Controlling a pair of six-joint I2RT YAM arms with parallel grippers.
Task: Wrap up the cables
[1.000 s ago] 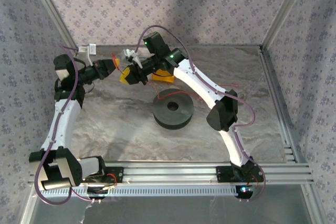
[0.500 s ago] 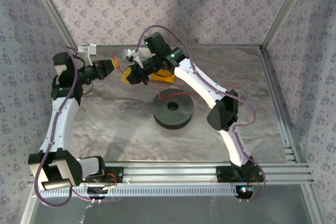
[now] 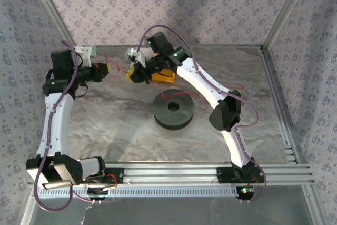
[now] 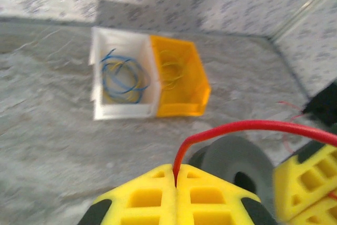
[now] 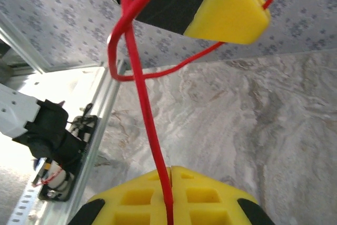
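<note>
Over the table (image 3: pixel 116 130), one red cable (image 4: pixel 237 126) was held at two spots.
The left gripper (image 4: pixel 175 169) pinched it tight between its yellow fingers, and the right gripper (image 5: pixel 169 171) pinched it too. It stretched through the air between them, near the dark spool (image 3: pixel 174 110).

Both arms rise from their bases and bend inward behind the spool (image 3: pixel 174 112). The left hand (image 3: pixel 103 70) sits far left of the spool, yellow pads pressed together on the red cable (image 4: pixel 231 127). The right hand (image 3: pixel 132 73) hangs behind the spool's left side, clamped on that cable too and facing the left hand.
</note>
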